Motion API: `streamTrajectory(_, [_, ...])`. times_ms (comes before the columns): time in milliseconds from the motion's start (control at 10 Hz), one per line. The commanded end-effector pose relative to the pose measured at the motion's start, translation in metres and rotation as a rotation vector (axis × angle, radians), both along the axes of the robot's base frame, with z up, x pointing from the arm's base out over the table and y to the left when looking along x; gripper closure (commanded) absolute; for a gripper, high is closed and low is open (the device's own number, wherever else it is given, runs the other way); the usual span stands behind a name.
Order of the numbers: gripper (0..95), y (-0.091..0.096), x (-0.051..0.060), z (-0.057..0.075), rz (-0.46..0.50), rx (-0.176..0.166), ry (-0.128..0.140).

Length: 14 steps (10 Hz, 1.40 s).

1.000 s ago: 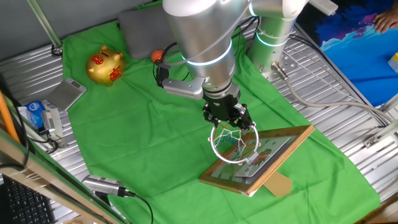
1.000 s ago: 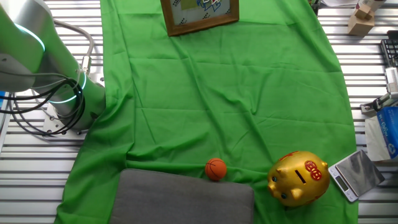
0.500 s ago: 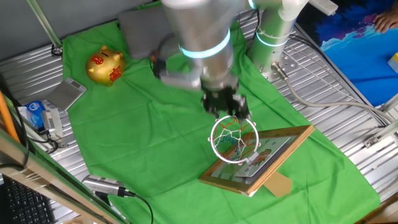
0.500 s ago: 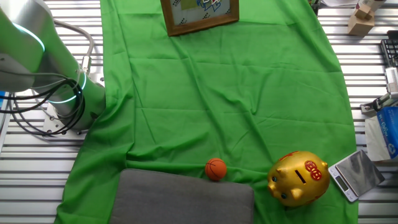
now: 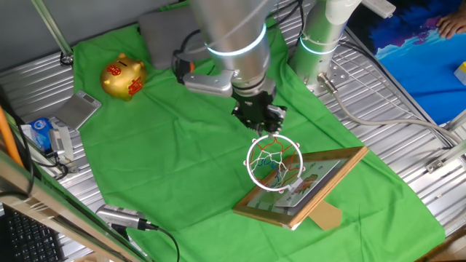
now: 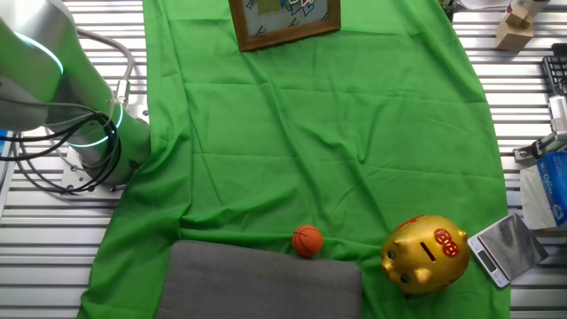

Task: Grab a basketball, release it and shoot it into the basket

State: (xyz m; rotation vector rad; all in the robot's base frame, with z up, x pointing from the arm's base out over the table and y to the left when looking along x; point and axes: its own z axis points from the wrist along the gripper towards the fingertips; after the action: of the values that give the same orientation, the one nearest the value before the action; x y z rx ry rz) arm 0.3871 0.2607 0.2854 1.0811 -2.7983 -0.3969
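Note:
The basketball (image 6: pixel 307 240), a tiny orange ball with dark seams, lies on the green cloth against the edge of a grey pad; in the one fixed view it is almost hidden behind my arm. The basket has a white rim with a red-and-white net (image 5: pixel 274 161) on a wooden-framed picture backboard (image 5: pixel 324 180), which stands propped up on the cloth; its frame also shows in the other fixed view (image 6: pixel 283 34). My gripper (image 5: pixel 260 124) points down just above and behind the rim, far from the ball. Its dark fingers are mostly closed and hold nothing.
A golden piggy bank (image 5: pixel 124 77) (image 6: pixel 425 253) stands on the cloth near the ball. A grey pad (image 6: pixel 261 283) lies beside the ball. A small silver scale (image 5: pixel 79 108) and a blue-white carton (image 5: pixel 42 133) sit on the metal slats. My arm's base (image 6: pixel 84 133) stands off the cloth.
My gripper has moved up and back from directly over the hoop rim, toward the ball's side of the cloth. The ball, basket and piggy bank have not moved.

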Motion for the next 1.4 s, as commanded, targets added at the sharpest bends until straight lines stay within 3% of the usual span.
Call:
streamTrajectory(100, [95.0,-0.01,0.003,-0.003,0.013,0.008,-0.008])
streamTrajectory(800, [95.0,-0.077,0.049,-0.032,0.161,0.036,-0.035])
streamTrajectory(1100, [95.0,-0.092,0.053,-0.044,0.175,0.041,-0.041])
streamTrajectory(1400, [95.0,-0.096,0.051,-0.042,0.161,0.017,-0.036])
